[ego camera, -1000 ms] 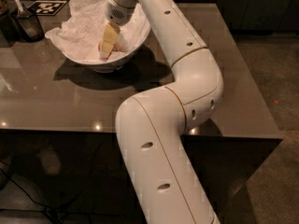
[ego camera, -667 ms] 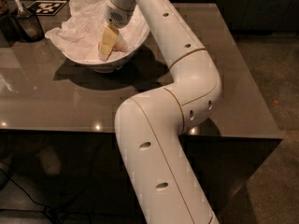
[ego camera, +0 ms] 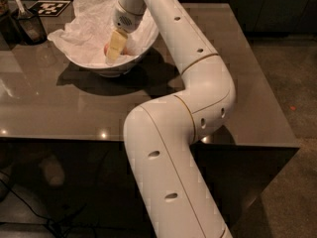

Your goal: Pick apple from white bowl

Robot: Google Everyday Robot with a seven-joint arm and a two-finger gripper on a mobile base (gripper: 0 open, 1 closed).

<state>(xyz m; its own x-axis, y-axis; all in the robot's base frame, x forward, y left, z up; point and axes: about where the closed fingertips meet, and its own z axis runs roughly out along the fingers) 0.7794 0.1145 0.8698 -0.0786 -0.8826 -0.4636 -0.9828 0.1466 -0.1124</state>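
Reaching into the white bowl (ego camera: 148, 36), the gripper (ego camera: 115, 47) sits low among crumpled tissue paper (ego camera: 84, 19), right at the apple (ego camera: 106, 49). Apple: only red slivers show beside the gripper, near the bowl's middle, down inside it. Grip: cannot tell whether it is closed on the fruit or merely against it. Progress, judged: approach done, gripper at target; lift not yet made. Left: secure the grasp, raise the apple clear of the rim. Dark cup (ego camera: 29, 26) stands apart on the table (ego camera: 74, 98).
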